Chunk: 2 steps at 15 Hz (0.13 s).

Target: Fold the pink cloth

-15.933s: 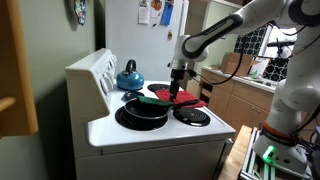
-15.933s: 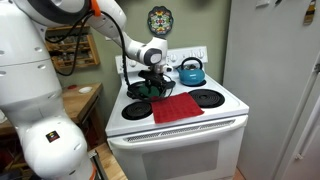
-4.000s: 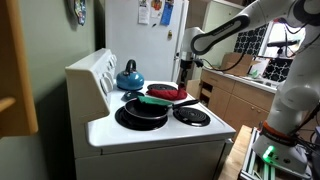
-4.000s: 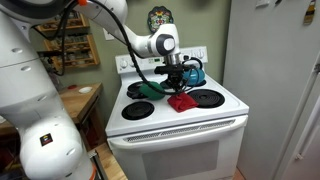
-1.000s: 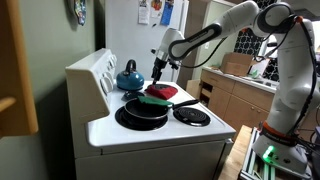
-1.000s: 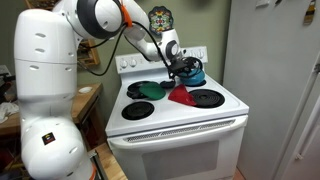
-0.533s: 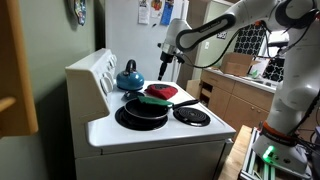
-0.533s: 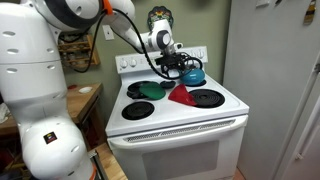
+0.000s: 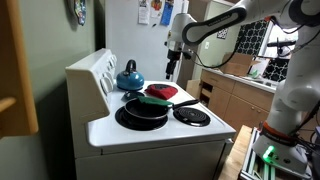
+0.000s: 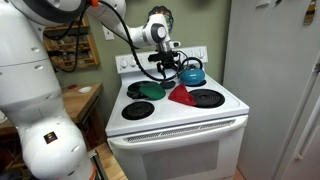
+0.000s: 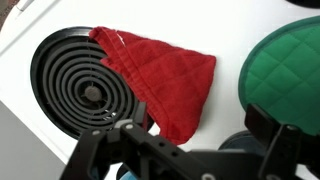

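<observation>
The red cloth (image 11: 160, 72) lies folded into a rough triangle on the white stove top, one corner over a coil burner (image 11: 82, 78). It shows in both exterior views (image 9: 166, 92) (image 10: 182, 95). My gripper (image 11: 200, 135) hangs well above it, open and empty, its two fingers wide apart. In both exterior views the gripper (image 9: 170, 68) (image 10: 171, 62) is raised over the back of the stove, apart from the cloth.
A flat green piece (image 11: 287, 62) (image 10: 150, 88) lies beside the cloth, over a black frying pan (image 9: 140, 113). A blue kettle (image 9: 129, 76) (image 10: 192, 72) stands on a back burner. A front burner (image 10: 207, 98) is bare. A fridge (image 10: 275, 80) stands beside the stove.
Over the last few seconds my gripper has risen and moved away from the cloth. The cloth, once spread flat, now lies folded and still.
</observation>
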Motion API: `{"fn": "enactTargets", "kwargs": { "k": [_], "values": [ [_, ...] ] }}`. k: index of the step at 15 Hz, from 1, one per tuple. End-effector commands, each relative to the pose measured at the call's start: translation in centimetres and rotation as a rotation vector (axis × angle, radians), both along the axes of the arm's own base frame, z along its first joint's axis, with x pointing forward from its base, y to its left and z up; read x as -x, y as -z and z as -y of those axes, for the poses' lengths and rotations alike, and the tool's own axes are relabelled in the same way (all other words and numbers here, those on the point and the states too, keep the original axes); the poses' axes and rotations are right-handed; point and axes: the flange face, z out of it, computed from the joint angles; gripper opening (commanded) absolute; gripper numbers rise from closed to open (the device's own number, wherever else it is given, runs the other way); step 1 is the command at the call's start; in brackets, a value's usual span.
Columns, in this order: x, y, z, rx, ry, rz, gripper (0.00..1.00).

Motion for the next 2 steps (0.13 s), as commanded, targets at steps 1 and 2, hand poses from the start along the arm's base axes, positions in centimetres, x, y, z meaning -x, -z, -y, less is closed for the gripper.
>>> {"fn": "enactTargets", "kwargs": {
  "k": [1, 2],
  "values": [
    [-0.04, 0.04, -0.03, 0.000, 0.000, -0.002, 1.00],
    [-0.05, 0.10, -0.04, 0.001, 0.000, -0.003, 1.00]
  ]
}}
